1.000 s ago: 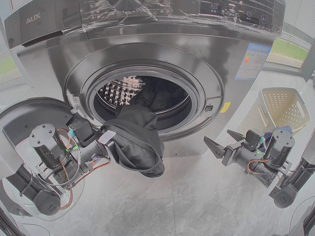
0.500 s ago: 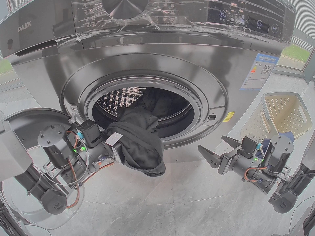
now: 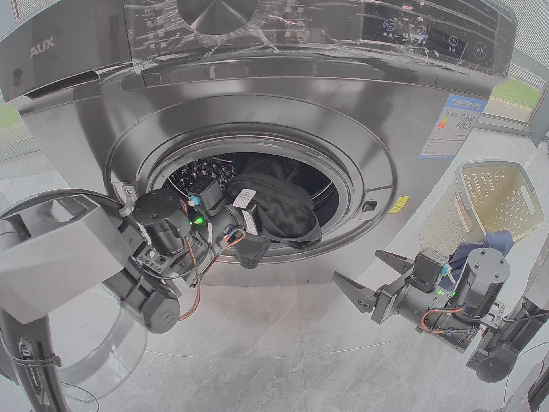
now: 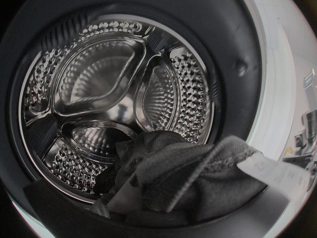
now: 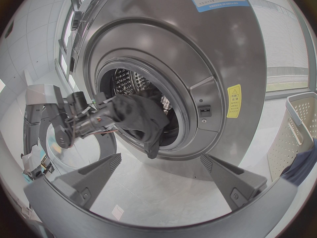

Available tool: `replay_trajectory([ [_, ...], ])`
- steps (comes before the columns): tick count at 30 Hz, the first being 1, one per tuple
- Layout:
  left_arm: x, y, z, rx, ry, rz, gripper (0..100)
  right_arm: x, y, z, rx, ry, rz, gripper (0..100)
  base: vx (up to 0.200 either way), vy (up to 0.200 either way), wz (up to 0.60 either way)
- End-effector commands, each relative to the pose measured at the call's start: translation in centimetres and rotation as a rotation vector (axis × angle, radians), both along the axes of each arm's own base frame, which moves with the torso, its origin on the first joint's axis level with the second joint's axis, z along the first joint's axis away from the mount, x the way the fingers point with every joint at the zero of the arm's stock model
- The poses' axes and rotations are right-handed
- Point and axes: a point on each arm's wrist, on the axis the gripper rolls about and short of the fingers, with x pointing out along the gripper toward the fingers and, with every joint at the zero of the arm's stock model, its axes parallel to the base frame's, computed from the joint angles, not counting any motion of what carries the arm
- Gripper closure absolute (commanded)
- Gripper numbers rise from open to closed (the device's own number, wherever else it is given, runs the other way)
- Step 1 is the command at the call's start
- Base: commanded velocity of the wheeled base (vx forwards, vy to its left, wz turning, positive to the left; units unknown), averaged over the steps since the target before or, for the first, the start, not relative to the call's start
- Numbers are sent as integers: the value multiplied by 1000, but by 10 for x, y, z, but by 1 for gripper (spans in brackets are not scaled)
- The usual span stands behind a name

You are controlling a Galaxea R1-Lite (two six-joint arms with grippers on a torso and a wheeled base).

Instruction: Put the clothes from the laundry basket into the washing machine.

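Black garment (image 3: 283,213) is gripped by left gripper (image 3: 245,224) at drum (image 3: 200,171) mouth; right gripper (image 3: 357,264) is held wide open near basket (image 3: 497,197).

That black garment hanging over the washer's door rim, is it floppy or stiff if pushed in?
Probably floppy: the black garment sags over the door rim, one end dangling below. Likely light, as it bunches in soft folds. A push may just crumple it.

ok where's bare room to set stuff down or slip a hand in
Bare floor between the washing machine and the right gripper. Drum is free above the black garment; the lower rim is crowded by it and the left gripper.
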Motion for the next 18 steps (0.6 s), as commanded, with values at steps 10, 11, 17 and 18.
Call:
replay_trajectory([
  [10, 89, -16, -13, -15, 36, 110, 100, -5, 7, -2, -4, 8, 29, 0, 0, 0, 0],
  [11, 93, -18, -9, -17, 36, 112, 100, -5, 7, -2, -4, 8, 29, 0, 0, 0, 0],
  [17, 117, -24, -8, -14, 53, 143, 100, -6, 9, -4, -8, 14, 35, 0, 0, 0, 0],
  [18, 120, -25, -8, -13, 57, 149, 100, -6, 9, -4, -8, 14, 37, 0, 0, 0, 0],
])
